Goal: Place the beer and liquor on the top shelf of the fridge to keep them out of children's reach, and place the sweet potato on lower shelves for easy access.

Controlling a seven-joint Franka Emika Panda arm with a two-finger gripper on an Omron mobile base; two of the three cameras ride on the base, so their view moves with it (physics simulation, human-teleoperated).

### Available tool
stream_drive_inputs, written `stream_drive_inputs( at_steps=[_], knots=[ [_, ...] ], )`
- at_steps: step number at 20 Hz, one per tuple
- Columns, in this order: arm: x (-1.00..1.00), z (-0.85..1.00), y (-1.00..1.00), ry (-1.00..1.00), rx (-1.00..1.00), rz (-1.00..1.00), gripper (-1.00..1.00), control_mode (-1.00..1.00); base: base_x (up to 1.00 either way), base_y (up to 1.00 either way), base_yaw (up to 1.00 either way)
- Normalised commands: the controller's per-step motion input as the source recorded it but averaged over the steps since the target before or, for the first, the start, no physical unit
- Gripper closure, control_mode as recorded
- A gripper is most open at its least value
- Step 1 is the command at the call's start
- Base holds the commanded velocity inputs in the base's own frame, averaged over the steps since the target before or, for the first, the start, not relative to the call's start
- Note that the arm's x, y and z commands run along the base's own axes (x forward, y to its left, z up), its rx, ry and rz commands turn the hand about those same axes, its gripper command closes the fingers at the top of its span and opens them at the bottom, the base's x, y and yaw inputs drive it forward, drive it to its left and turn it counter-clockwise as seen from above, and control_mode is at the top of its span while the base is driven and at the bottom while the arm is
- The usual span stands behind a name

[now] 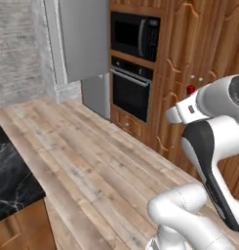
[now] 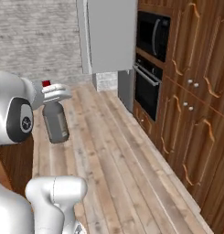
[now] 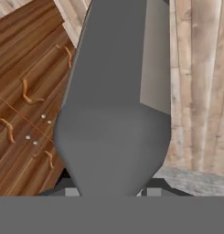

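The liquor [image 2: 55,121], a greyish broad bottle with a red cap [image 2: 46,83], hangs upright in the air over the wooden floor. My gripper [image 2: 52,96] is shut on its neck. In the left base view my arm hides the bottle's body, and its red cap [image 1: 190,90] peeks above the gripper [image 1: 183,111]. The bottle's grey body [image 3: 113,114] looms close in the hand view, between the fingertips [image 3: 68,190]. The fridge [image 1: 84,39] stands ahead as a tall grey front [image 2: 109,34]; its top shelf is hidden. The beer and the sweet potato are out of view.
A black microwave [image 1: 134,33] over a black oven [image 1: 131,90] sits in the wood wall right of the fridge. Wood cabinets [image 2: 195,119] line the right side. A black marble counter [image 1: 9,180] juts in at the near left. Open plank floor [image 1: 91,156] lies between.
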Motion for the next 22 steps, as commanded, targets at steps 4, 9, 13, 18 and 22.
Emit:
stream_drive_inputs(
  at_steps=[4,9,13,18,22],
  knots=[
    [0.0,0.0,0.0,0.0,0.0,0.0,1.0,1.0,0.69,-0.06,0.47],
    [0.0,0.0,0.0,0.0,0.0,0.0,1.0,1.0,0.97,-0.06,0.46],
    [0.0,0.0,0.0,0.0,0.0,0.0,1.0,1.0,1.0,-0.14,0.34],
    [0.0,0.0,0.0,0.0,0.0,0.0,1.0,1.0,1.0,-0.03,0.24],
    [0.0,0.0,0.0,0.0,0.0,0.0,1.0,1.0,1.0,0.0,0.19]
  ],
)
